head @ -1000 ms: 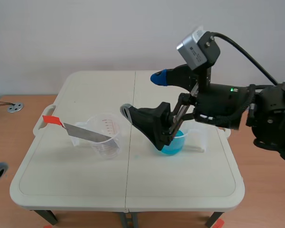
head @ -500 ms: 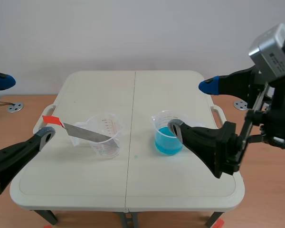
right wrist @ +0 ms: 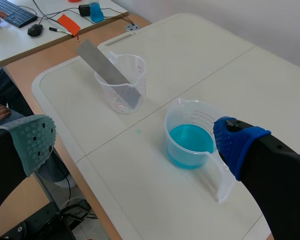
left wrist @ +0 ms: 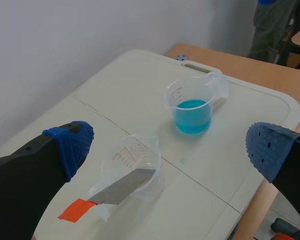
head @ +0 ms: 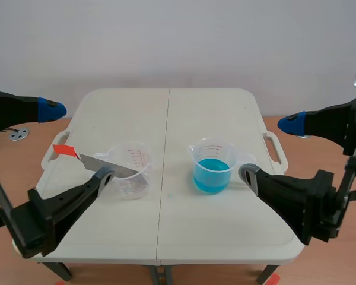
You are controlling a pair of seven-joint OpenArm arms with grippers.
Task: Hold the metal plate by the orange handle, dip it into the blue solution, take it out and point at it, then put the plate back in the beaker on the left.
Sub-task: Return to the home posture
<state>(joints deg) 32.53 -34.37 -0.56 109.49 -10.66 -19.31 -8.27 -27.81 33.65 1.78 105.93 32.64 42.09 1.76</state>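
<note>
We take the clear beaker (head: 132,172) as our landmark. The metal plate (head: 110,167) leans in it. We see the plate's lower end only through the clear wall, and we cannot tell whether it touches the bottom. Its orange handle (head: 63,151) sticks out over the rim on the side away from the blue beaker (head: 212,166).

The blue beaker stands on the white table (head: 166,237) beside our landmark, across the middle seam, and the two are apart. The solution fills roughly its lower half.

The left gripper (head: 77,142) hangs above the landmark's handle side with its fingers spread wide and holding nothing. The right gripper (head: 270,148) is well apart from the landmark, beyond the blue beaker. It too is spread wide and holds nothing. Both arms are cut off at the frame edges.

Each beaker carries red scale marks, but they are too small for us to read. From the right wrist, a keyboard (right wrist: 12,11) and a mouse (right wrist: 35,30) lie on a desk beyond the landmark, and the keyboard is partly cut off.
</note>
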